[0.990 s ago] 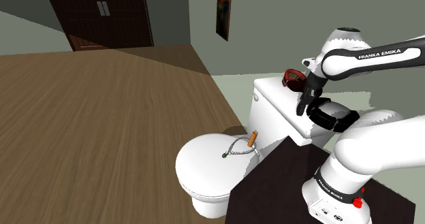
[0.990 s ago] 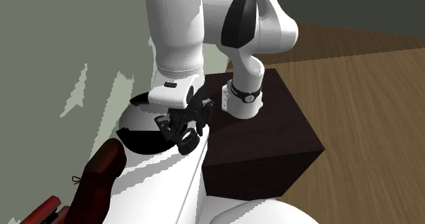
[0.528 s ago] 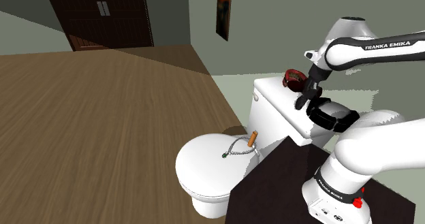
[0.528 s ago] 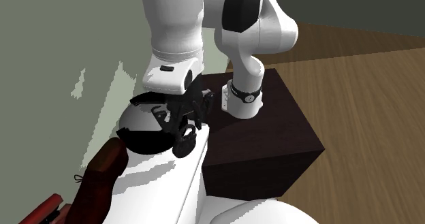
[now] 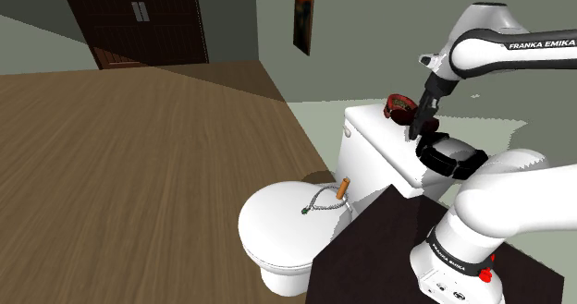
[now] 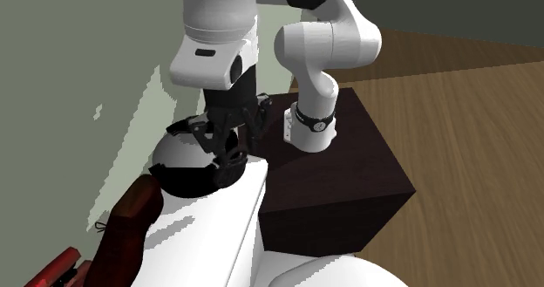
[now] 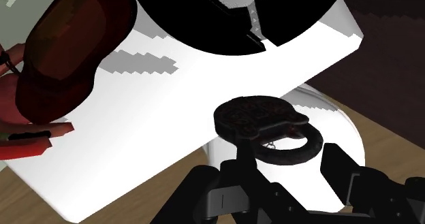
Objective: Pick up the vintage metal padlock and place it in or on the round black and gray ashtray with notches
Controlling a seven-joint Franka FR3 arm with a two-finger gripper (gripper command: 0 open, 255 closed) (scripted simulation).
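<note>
White arm bent high, wrist down, black gripper apparently clasped on the padlock.

Shoulder camera: high beside the dark brown box stand, faces down across the white toilet tank lid toward the wood floor. Second exterior camera: close, at the lid's far end, faces back at the stand. Wrist camera: very near, looks down on the lid. All three share the lid and the round black-and-gray ashtray.
</note>
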